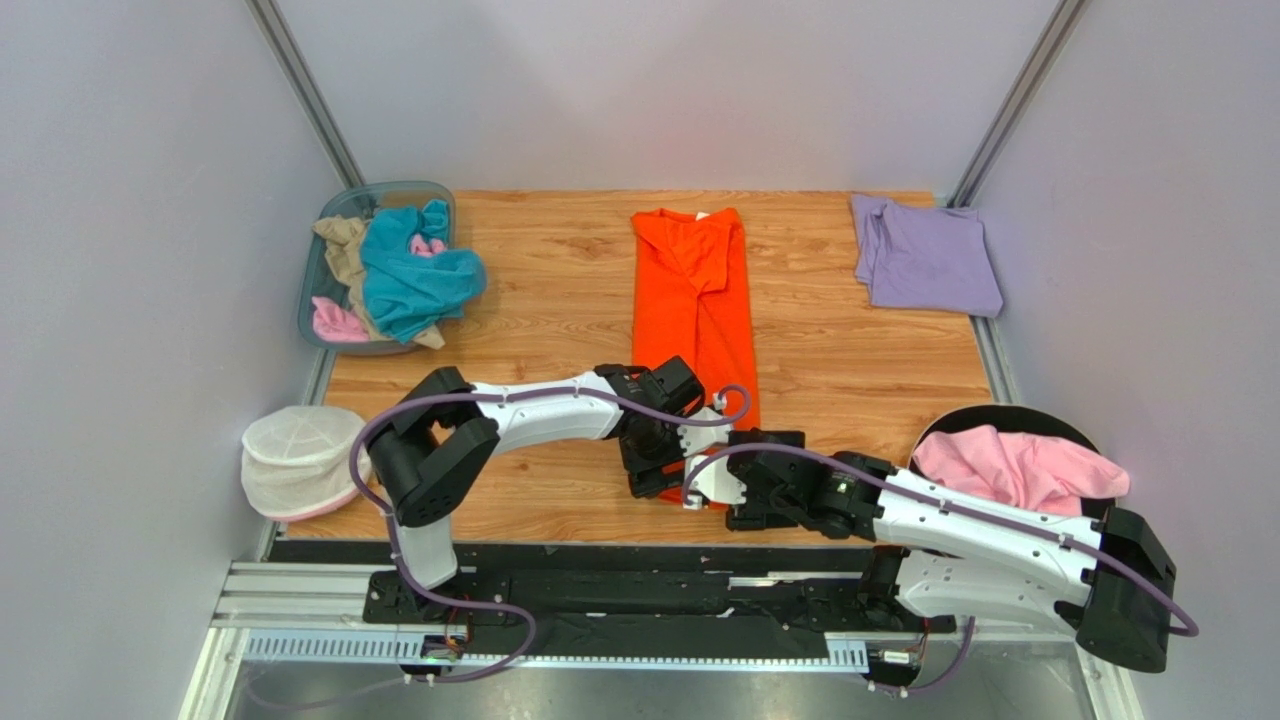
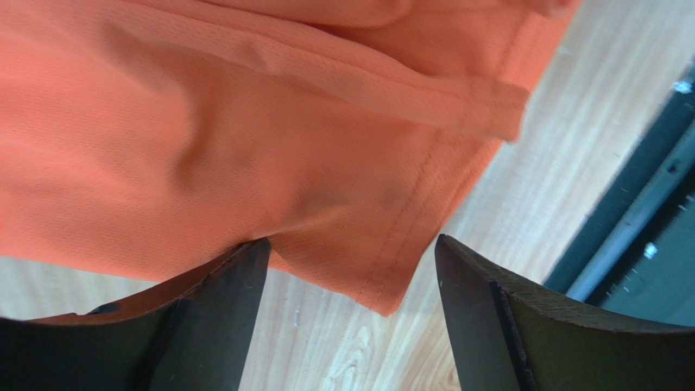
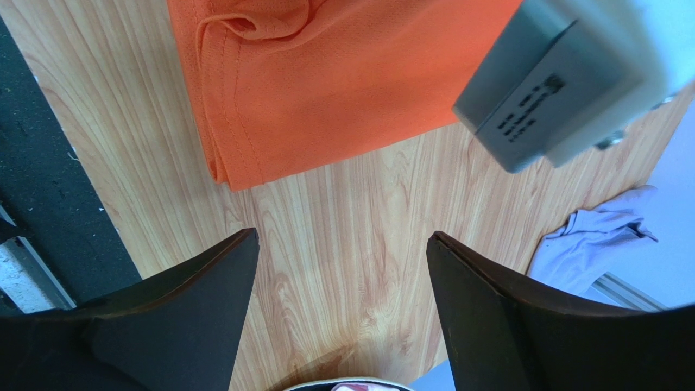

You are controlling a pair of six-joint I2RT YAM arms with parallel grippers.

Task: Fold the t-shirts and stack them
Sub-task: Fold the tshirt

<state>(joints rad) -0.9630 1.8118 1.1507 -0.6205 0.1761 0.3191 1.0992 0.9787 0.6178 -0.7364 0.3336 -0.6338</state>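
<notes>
**Overhead view.** The orange t-shirt [image 1: 696, 300] lies as a long folded strip on the wooden table [image 1: 556, 285]. Both arms' wrists meet over its near end and hide their own fingers. This view also shows three things:
- a basket [image 1: 323, 278] of teal, tan and pink cloth, far ahead and to the left of the wrists
- a pink t-shirt [image 1: 1014, 465], behind and to the right of them
- a white mesh pouch [image 1: 301, 458], behind and to the left of them

**Left wrist view.** The left gripper [image 2: 347, 244] is spread wide. The orange shirt's hemmed near corner lies between its fingers [image 2: 224, 301] and just ahead of them. Contact with the cloth cannot be told.

**Right wrist view.** The right gripper [image 3: 343, 236] is spread wide over bare wood. The orange hem lies ahead of it, apart from both fingers. A grey housing [image 3: 555, 81] sits ahead to one side. The lavender t-shirt [image 3: 591, 244] lies well beyond.
</notes>
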